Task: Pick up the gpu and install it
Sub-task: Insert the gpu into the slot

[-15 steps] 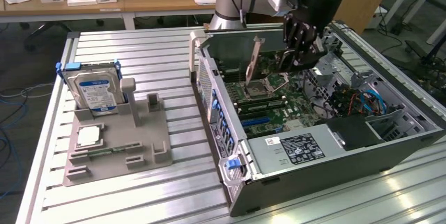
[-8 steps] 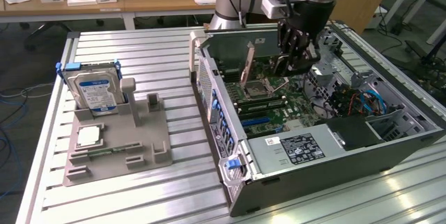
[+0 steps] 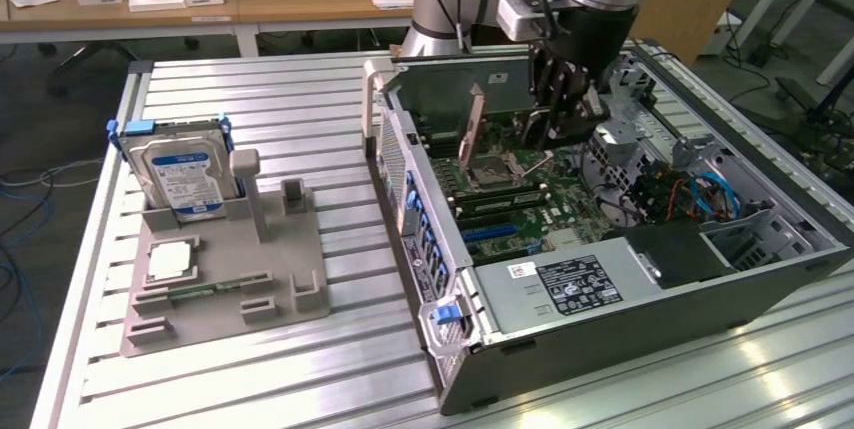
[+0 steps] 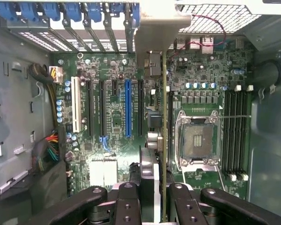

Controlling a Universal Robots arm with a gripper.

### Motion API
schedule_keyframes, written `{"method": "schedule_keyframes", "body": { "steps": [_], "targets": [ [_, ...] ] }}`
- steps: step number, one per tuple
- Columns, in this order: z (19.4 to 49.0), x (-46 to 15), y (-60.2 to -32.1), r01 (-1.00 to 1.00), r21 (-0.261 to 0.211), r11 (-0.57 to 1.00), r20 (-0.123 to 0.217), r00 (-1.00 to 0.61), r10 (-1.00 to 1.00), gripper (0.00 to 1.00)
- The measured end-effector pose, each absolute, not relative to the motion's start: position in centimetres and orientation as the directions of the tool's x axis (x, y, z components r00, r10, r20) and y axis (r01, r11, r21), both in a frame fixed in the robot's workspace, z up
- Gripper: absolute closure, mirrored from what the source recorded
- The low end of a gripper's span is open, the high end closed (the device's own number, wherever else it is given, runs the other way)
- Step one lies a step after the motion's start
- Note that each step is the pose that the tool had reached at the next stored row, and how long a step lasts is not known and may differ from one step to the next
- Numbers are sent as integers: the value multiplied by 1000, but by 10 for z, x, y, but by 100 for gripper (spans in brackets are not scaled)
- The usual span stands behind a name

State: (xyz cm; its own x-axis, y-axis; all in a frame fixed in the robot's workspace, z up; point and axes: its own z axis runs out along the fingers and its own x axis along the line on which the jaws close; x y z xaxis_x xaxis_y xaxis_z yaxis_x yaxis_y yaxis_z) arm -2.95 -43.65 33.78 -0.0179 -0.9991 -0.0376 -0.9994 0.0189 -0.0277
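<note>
The gpu (image 3: pixel 454 87) hangs upright inside the open computer case (image 3: pixel 747 279), over the motherboard (image 3: pixel 514 199). My gripper (image 3: pixel 545 127) is shut on the end of the card away from its bracket. In the wrist view the gpu (image 4: pixel 163 117) is edge-on, a thin green line running from between my fingers (image 4: pixel 126 201) to its pale metal bracket (image 4: pixel 159 28) at the case's rear slots. It lies between the blue expansion slot (image 4: pixel 128 108) and the processor socket (image 4: pixel 196 138). Whether its edge sits in a slot is hidden.
A silver hard drive with a blue-white label (image 3: pixel 187 174) stands in a grey fixture (image 3: pixel 227 289) on the exterior view's left, with a square silver processor chip (image 3: pixel 174 261) lying on it. The power supply (image 3: pixel 574 284) fills the case's near end. Memory sticks (image 4: pixel 236 136) flank the socket.
</note>
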Motion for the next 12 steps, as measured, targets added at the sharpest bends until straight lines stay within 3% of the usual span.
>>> {"method": "schedule_keyframes", "body": {
  "steps": [12],
  "targets": [
    [317,-43,-439,-999,-26,19,-37,-18,-999,72]
  ]
}}
